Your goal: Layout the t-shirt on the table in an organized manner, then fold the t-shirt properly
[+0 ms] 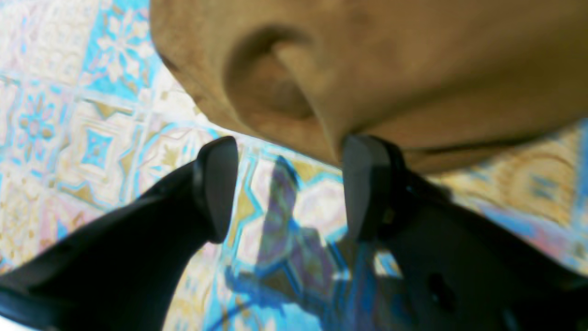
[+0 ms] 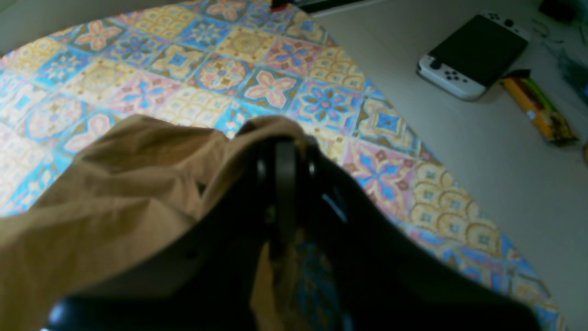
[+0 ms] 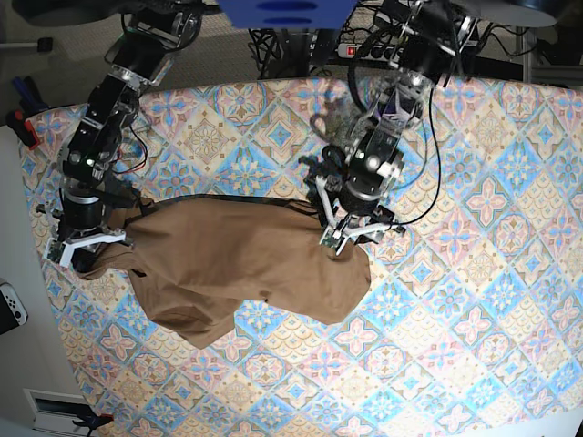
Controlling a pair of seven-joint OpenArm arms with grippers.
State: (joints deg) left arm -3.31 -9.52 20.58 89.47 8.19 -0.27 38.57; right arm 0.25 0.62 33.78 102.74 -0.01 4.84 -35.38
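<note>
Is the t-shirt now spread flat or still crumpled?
Crumpled: the t-shirt lies bunched and wrinkled on the table, no sleeves laid out.

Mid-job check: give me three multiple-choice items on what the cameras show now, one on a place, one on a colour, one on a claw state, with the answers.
1. Where does the t-shirt lie on the table?
A. hanging off the far edge
B. on the cloth between the two arms
C. folded in a near corner

2. What colour is the t-shirt?
A. tan-brown
B. white
C. navy

3. How does the left claw stand?
A. shut on the t-shirt
B. shut on nothing
C. open, fingers apart at the shirt's edge

Answers:
1 B: the base view shows it spread from one arm to the other.
2 A: all three views show plain tan cloth.
3 C: the left wrist view shows patterned cloth between its fingers, while the right claw is shut on the t-shirt.
</note>
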